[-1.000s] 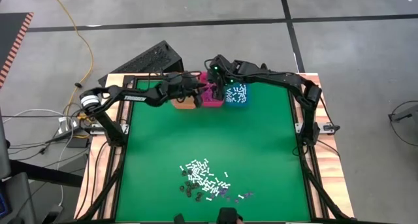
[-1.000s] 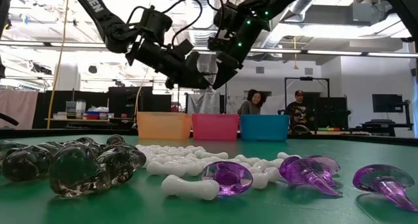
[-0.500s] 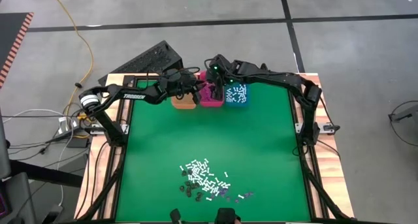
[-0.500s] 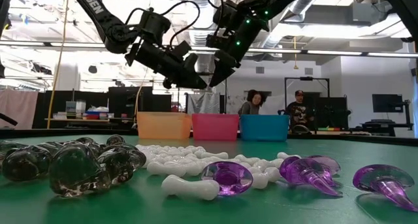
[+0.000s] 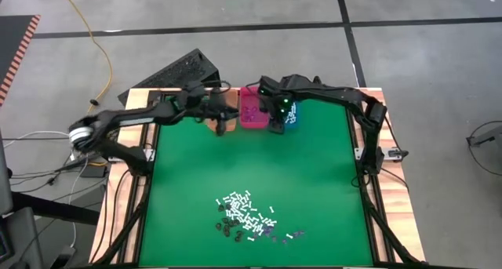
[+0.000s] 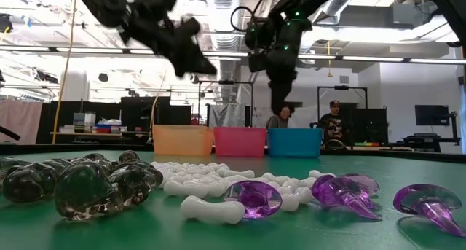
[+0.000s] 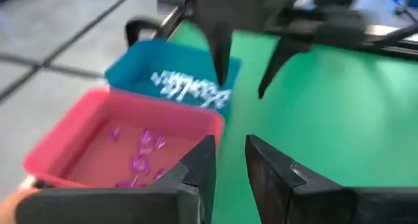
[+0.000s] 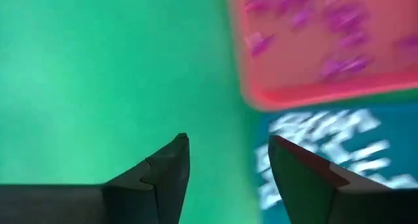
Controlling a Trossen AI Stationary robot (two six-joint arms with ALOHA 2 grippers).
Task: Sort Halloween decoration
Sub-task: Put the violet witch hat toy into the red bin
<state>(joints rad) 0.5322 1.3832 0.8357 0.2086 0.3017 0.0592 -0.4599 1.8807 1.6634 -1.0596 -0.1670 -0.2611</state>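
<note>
Halloween decoration (image 5: 247, 219): tiny, light, hard, slippery; pinch one mid-body | left gripper (image 7: 228, 160): fingers slightly apart, empty | right gripper (image 8: 228, 160): fingers wide apart, empty

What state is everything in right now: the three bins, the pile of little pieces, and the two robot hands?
Orange bin: upright, contents hidden.
Pink bin: upright, holds purple bits.
Teal bin: upright, holds white sticks.
Loose pile: unsorted on the green mat, white, purple and dark pieces mixed.
Left gripper: fingers slightly apart, empty, near the pink bin.
Right gripper: fingers open, empty, at the bins' edge.
</note>
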